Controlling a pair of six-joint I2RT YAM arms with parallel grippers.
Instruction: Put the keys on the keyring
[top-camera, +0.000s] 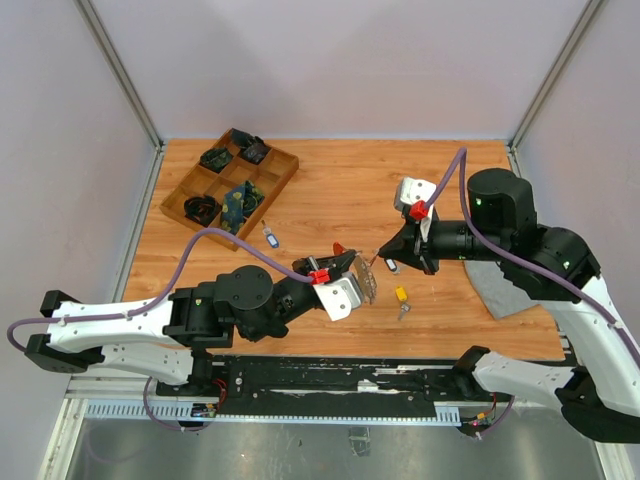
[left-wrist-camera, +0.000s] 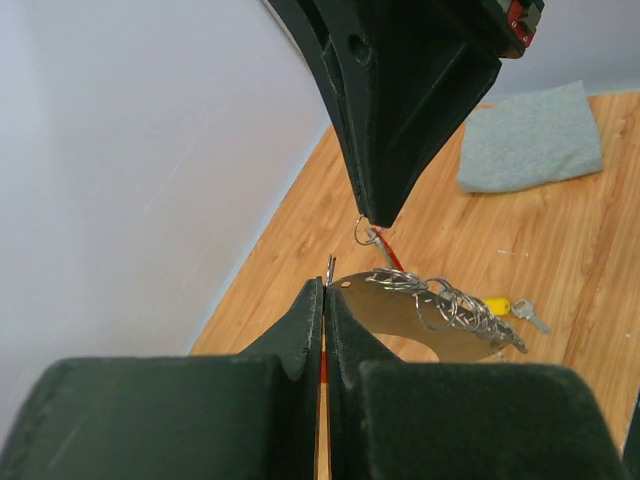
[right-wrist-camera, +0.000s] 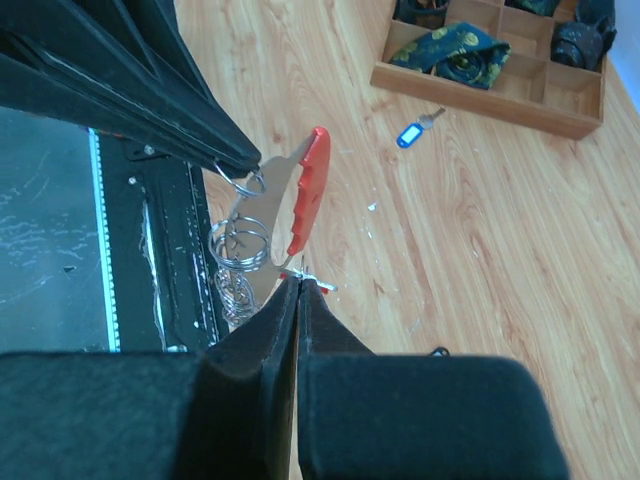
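Observation:
My left gripper (top-camera: 350, 261) is shut on the keyring (top-camera: 367, 281) and holds it above the table. The keyring is a silvery plate (left-wrist-camera: 395, 312) with a chain of rings (left-wrist-camera: 462, 310) and a curved red plastic part (right-wrist-camera: 308, 188). My right gripper (top-camera: 379, 255) faces it tip to tip and is shut on a small ring with the red key (left-wrist-camera: 386, 250); only slivers of red and silver show at its tips (right-wrist-camera: 300, 285). The yellow key (top-camera: 401, 294) lies on the table below them, and it also shows in the left wrist view (left-wrist-camera: 496, 305).
A blue-headed key (top-camera: 270, 238) lies left of the grippers. A wooden compartment tray (top-camera: 281, 184) with dark items stands at the back left. A grey cloth (top-camera: 500, 288) lies under the right arm. A small dark item (top-camera: 392, 266) lies below the right gripper.

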